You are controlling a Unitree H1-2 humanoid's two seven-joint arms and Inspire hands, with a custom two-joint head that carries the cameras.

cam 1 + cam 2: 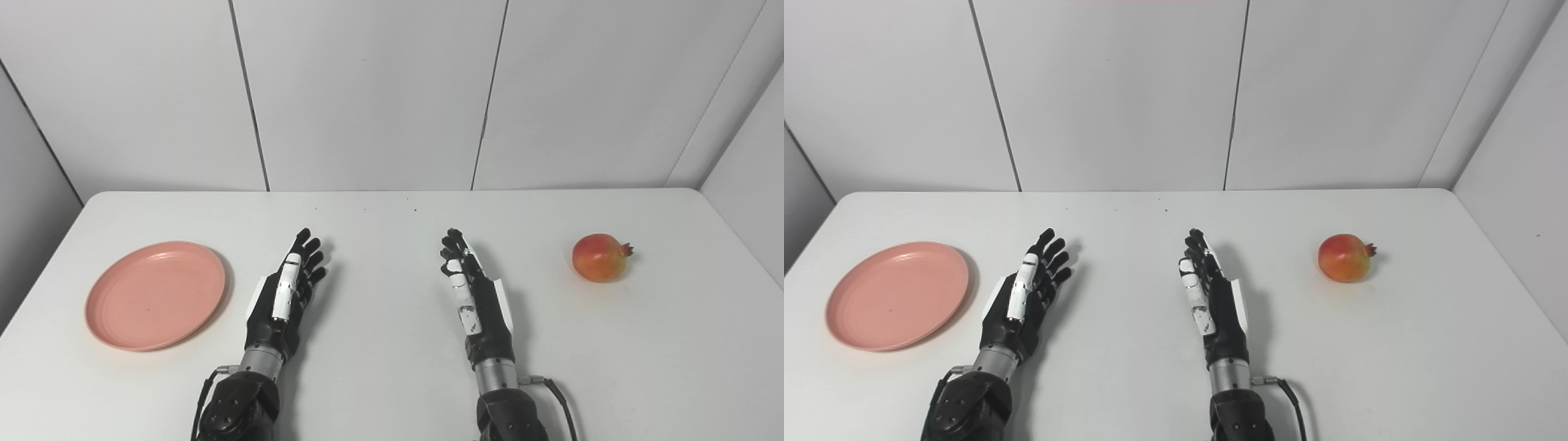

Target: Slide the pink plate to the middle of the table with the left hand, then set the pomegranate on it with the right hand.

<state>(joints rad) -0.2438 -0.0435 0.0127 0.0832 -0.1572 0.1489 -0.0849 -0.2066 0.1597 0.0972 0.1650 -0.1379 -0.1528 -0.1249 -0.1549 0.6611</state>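
Left eye view: the pink plate (155, 294) lies flat at the table's (392, 367) left, just left of the left hand (286, 294), fingers spread, empty.

Right eye view: the pomegranate (1344, 258) sits well right of the right hand (1213, 300), likewise released, crown pointing right.

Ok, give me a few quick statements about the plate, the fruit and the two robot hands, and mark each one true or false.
1. The pink plate lies at the table's left side. True.
2. The pomegranate sits on the plate. False: it lies on the bare table at the right, well apart from the plate.
3. The left robot hand holds nothing, fingers apart. True.
4. The right robot hand grips the pomegranate. False: it is open, well short of the fruit.
5. The plate is empty. True.
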